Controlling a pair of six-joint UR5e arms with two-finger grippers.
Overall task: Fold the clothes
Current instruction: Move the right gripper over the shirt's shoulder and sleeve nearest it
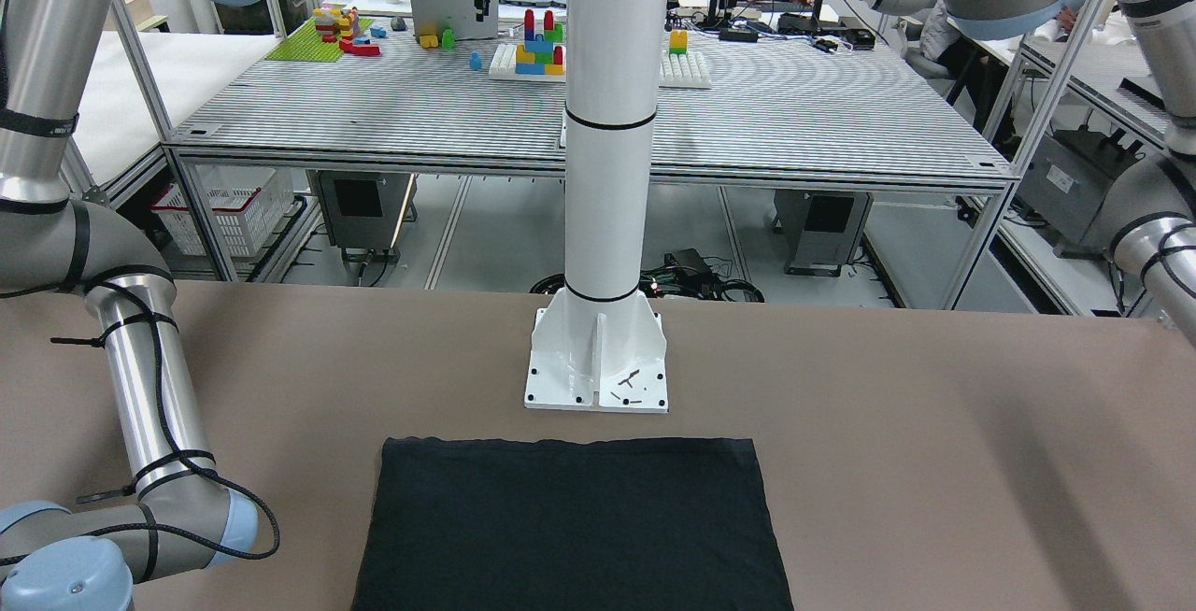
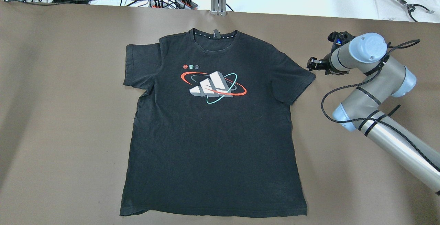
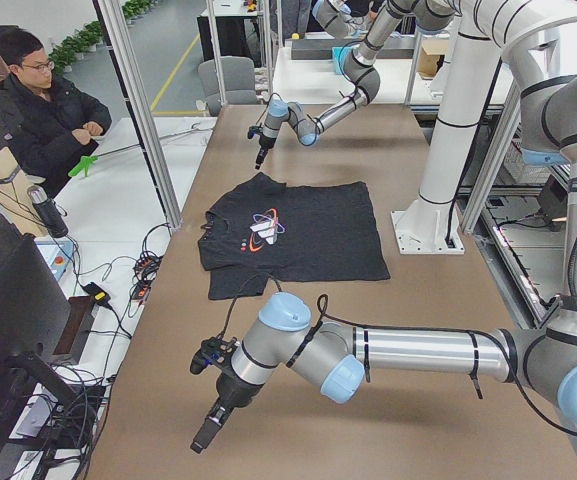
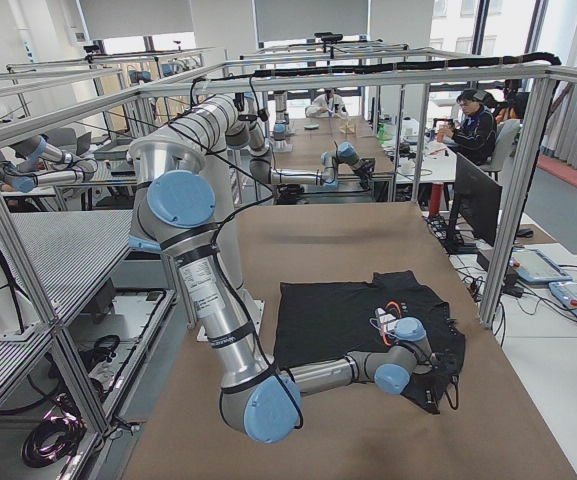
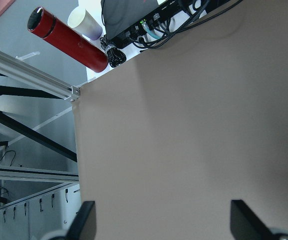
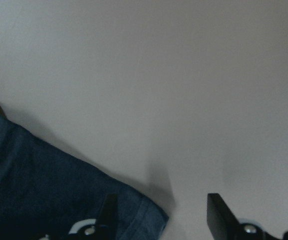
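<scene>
The black T-shirt (image 2: 213, 142) lies flat, print up, on the brown table (image 2: 62, 115). The right gripper (image 2: 314, 64) hovers at its sleeve hem (image 2: 299, 80), fingers apart. The left gripper (image 5: 163, 215), also spread, hangs over the table well away.

Matt blk cloth tee (image 2: 213, 142)

Bright, even light; soft, faint shadows
</scene>
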